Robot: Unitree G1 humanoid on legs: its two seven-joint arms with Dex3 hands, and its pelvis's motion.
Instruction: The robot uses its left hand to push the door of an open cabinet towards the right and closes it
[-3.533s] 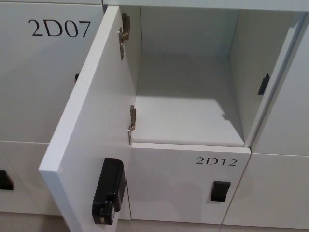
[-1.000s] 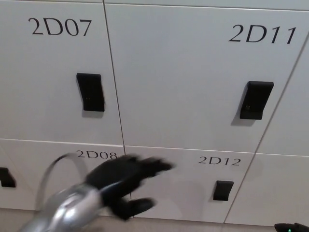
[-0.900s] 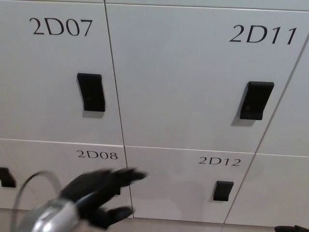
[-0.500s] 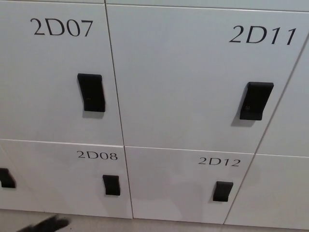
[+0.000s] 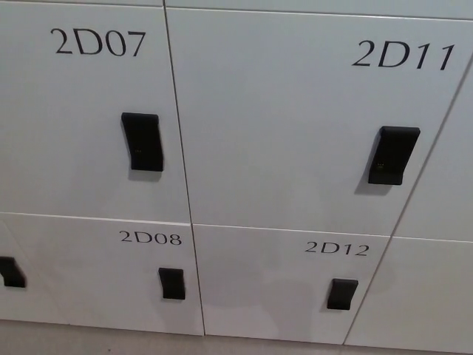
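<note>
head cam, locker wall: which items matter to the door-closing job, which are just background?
Job:
- 2D11 door, shut flush
- its black latch

Background:
- 2D07 door, shut
- 2D08 door, shut
- 2D12 door, shut

Neither robot hand shows.

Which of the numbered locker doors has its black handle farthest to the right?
Door 2D11: its handle sits near the right edge, farther right than those on 2D07, 2D08 and 2D12.
</note>
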